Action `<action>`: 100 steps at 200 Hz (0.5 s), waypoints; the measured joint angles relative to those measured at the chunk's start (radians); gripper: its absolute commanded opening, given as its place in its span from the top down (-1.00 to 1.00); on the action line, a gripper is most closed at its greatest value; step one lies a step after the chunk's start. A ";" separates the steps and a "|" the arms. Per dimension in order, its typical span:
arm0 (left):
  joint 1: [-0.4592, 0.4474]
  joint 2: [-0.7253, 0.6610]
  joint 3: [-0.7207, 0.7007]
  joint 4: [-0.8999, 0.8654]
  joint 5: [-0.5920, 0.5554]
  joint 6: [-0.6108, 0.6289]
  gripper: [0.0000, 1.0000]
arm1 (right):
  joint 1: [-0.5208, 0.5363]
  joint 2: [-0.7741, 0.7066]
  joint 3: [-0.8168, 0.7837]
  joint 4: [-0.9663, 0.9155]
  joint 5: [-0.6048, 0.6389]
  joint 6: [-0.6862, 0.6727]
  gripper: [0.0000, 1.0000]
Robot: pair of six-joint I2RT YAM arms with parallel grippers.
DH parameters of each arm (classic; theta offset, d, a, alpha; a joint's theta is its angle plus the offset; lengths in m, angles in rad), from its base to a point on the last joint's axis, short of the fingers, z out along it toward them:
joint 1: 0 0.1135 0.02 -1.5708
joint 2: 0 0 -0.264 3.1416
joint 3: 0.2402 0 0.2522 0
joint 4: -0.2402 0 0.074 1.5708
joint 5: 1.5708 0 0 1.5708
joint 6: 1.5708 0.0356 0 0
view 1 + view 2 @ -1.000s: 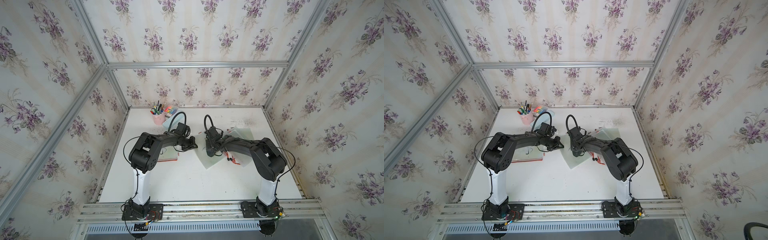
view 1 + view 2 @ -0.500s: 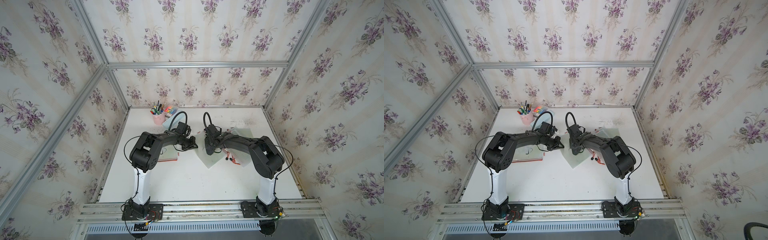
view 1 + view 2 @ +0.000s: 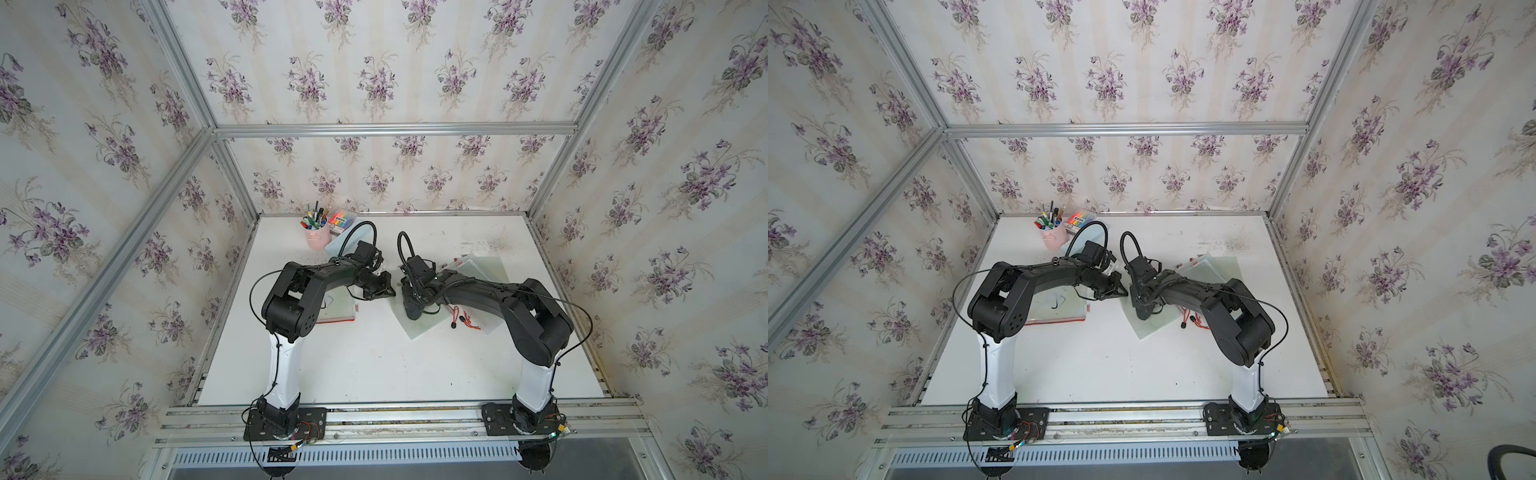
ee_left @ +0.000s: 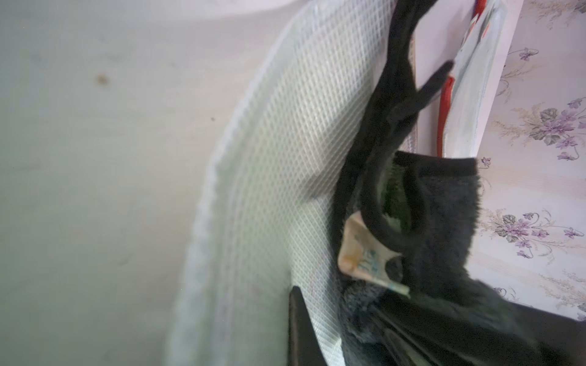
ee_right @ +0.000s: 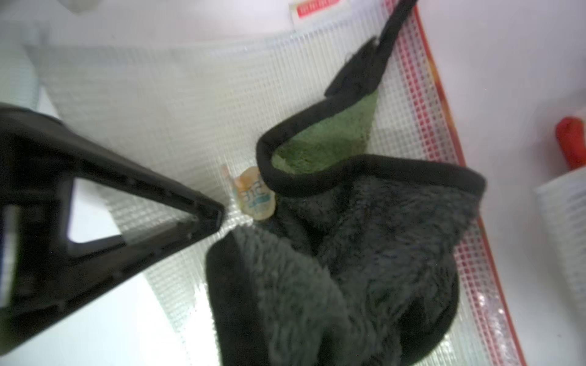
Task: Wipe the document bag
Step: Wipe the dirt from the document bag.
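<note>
r tool (image 3: 412, 306) clamps cloth (image 5: 364, 253) on doc bag (image 5: 174, 95); l tool (image 3: 391, 289) closed

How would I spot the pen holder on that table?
Start at the white table and go to its far left corner. The pen holder stands there: a pink cup, upright and full of pens, beside a flat pack of markers.

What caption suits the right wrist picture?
Dark fluffy cloth with a green underside, bunched on the clear mesh document bag.

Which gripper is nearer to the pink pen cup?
Left. The left gripper is nearer the robot than the pink pen cup; the right gripper is farther away, over the mesh document bag.
</note>
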 measured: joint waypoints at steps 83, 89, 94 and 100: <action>0.005 0.021 0.048 -0.085 0.010 0.099 1.00 | 0.000 0.121 0.009 0.121 -0.014 0.013 0.50; 0.005 0.022 0.051 -0.090 0.011 0.107 1.00 | 0.000 0.096 -0.036 0.160 -0.013 0.026 0.50; 0.006 0.023 0.055 -0.099 0.016 0.112 1.00 | 0.001 0.070 -0.077 0.179 -0.015 0.032 0.50; 0.006 0.026 0.060 -0.111 0.017 0.118 1.00 | 0.007 0.031 -0.130 0.183 -0.017 0.045 0.50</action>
